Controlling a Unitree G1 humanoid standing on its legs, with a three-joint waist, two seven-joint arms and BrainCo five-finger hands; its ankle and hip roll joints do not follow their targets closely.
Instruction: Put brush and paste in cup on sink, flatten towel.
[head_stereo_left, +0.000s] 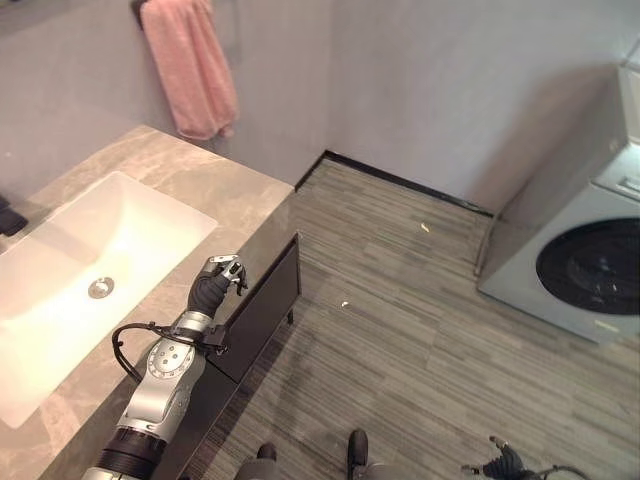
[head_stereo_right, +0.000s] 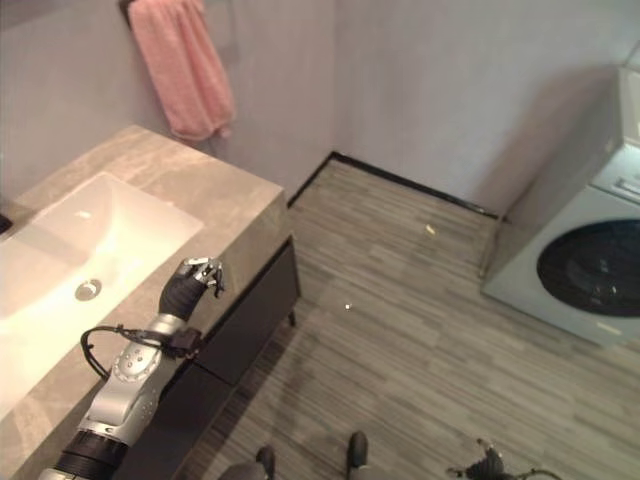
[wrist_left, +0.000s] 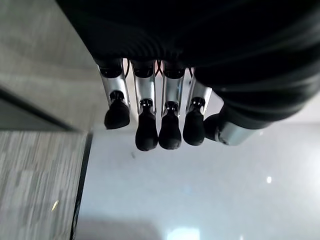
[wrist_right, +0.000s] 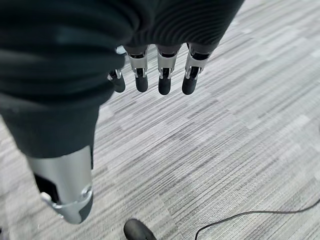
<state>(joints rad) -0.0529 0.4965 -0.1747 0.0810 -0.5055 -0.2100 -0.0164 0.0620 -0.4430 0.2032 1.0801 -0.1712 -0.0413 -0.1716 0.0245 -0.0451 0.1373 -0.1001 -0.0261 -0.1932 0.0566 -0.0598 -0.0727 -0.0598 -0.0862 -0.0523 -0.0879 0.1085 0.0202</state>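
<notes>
One pink towel (head_stereo_left: 188, 65) hangs upper left above the stone counter (head_stereo_left: 215, 190) and white sink (head_stereo_left: 60, 280); left hand (head_stereo_left: 218, 280) and right hand (wrist_right: 150, 70) empty, left fingers curled, right fingers extended.

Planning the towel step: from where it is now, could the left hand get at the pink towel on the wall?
Probably not yet. The left hand hangs empty over the counter's front edge, while the pink towel hangs beyond the counter's far end. Nothing blocks the way, but the gap looks long.

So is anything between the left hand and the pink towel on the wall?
Nothing visible: the left hand hovers at the counter's front edge, and bare grey stone counter runs to the pink towel hanging beyond it.
</notes>
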